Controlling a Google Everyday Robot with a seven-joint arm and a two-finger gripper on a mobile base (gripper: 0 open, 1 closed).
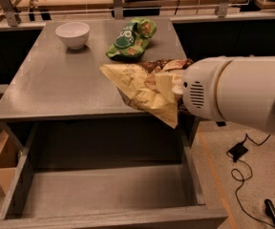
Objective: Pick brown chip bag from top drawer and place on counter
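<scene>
The brown chip bag [144,87] hangs in the air over the right front edge of the counter [61,85], tilted, with its pale yellow side showing. My gripper [177,88] is at the bag's right end, shut on it; the big white arm housing [233,92] hides most of the fingers. The top drawer [104,190] stands pulled open below the counter, and its grey floor is bare.
A white bowl [72,34] sits at the counter's back left. A smaller green bag [130,38] lies at the back centre, just behind the held bag. Black cables [242,156] lie on the floor to the right. A railing runs behind the counter.
</scene>
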